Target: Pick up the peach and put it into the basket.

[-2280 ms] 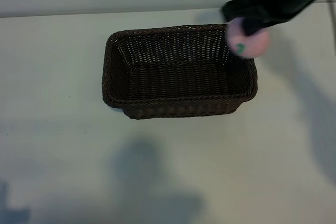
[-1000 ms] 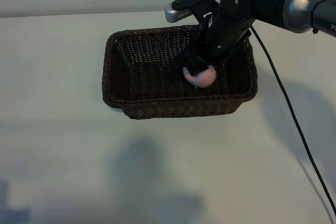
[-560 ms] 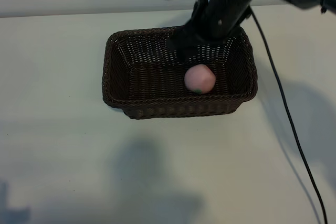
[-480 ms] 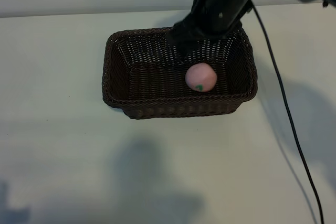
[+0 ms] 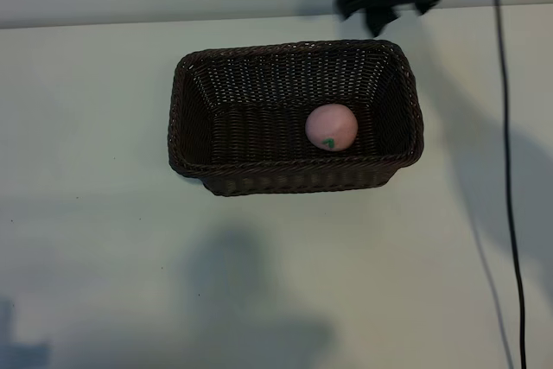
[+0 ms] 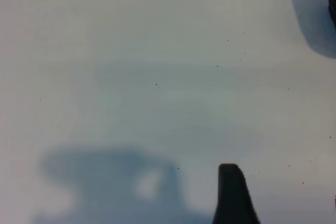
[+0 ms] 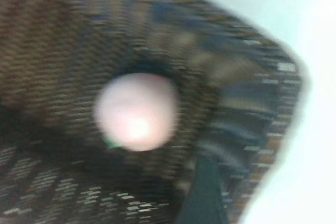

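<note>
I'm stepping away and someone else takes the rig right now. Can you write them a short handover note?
Right gripper: empty, up beyond the far rim of the basket, clear of it.
Left gripper: idle over bare table, holding nothing that shows.
Peach: lying on the basket floor, toward the right end, touched by nothing.
Done: peach is in the basket.
Left: probably only parking the right arm; no other pick is needed.
</note>
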Robot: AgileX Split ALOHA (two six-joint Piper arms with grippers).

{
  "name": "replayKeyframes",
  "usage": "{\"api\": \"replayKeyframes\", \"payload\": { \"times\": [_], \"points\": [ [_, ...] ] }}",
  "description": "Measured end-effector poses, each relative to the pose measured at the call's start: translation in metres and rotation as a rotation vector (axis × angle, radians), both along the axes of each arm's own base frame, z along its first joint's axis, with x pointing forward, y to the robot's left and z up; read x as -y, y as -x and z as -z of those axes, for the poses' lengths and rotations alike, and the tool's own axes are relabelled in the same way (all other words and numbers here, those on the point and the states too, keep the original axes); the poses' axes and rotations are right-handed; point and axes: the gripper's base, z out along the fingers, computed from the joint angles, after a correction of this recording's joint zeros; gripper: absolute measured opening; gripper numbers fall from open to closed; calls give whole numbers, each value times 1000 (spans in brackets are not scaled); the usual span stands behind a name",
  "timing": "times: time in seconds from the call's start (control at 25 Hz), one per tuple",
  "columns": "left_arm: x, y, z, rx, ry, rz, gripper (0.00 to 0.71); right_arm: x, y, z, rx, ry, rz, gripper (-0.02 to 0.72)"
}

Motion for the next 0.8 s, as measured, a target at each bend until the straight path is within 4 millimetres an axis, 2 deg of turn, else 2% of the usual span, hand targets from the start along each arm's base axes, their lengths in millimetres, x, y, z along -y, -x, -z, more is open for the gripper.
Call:
{"api": "replayKeyframes", "payload": {
  "times": [0.16, 0.36, 0.6, 0.8],
  "points": [
    [0, 0, 0, 0, 4, 1, 463, 52, -15, 0, 1, 3, 124, 585],
    [0, 0, 0, 0, 3, 1, 463, 117, -24, 0, 0, 7, 273, 584],
    [0, 0, 0, 0, 6, -1, 463, 195, -23, 0, -1, 2, 451, 584],
    [0, 0, 0, 0, 6, -1, 463, 241, -15, 0, -4, -36, 565, 584]
  ]
}}
